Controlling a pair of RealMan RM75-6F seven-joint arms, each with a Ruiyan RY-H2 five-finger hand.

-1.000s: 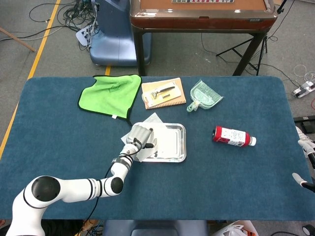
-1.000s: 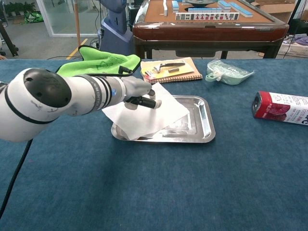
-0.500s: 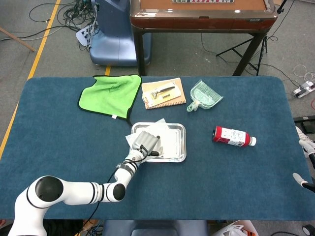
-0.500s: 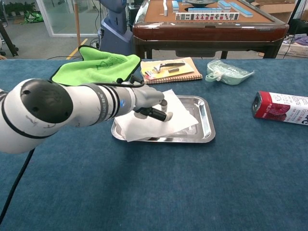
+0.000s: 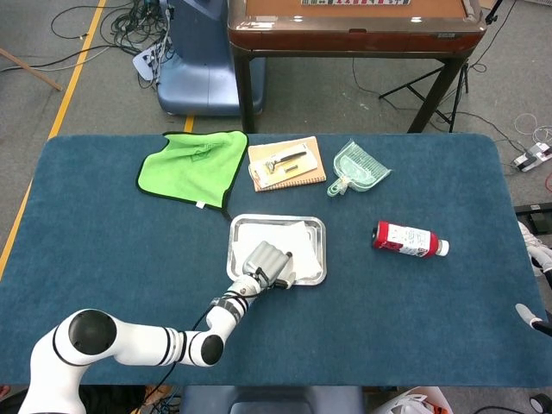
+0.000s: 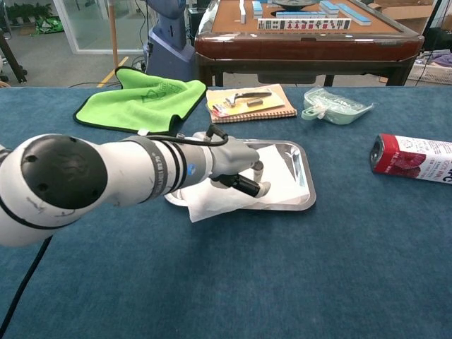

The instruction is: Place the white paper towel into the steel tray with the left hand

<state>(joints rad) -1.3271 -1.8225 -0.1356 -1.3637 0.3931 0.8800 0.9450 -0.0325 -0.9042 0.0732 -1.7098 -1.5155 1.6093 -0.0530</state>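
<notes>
- Left hand (image 6: 236, 169) over the near middle of the tray (image 6: 304, 185), fingers curled, pinching the paper towel (image 6: 282, 176).
- Towel lies mostly inside the tray; one corner hangs over the near-left rim onto the table (image 6: 282, 282).

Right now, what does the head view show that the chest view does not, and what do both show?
Only the head view shows the whole table outline and the floor cables beyond it. Only the chest view shows the paper towel hanging over the steel tray's near rim, and the tiles on the brown table behind. Both show the left hand on the towel, the green cloth, notebook, dustpan and red bottle.
</notes>
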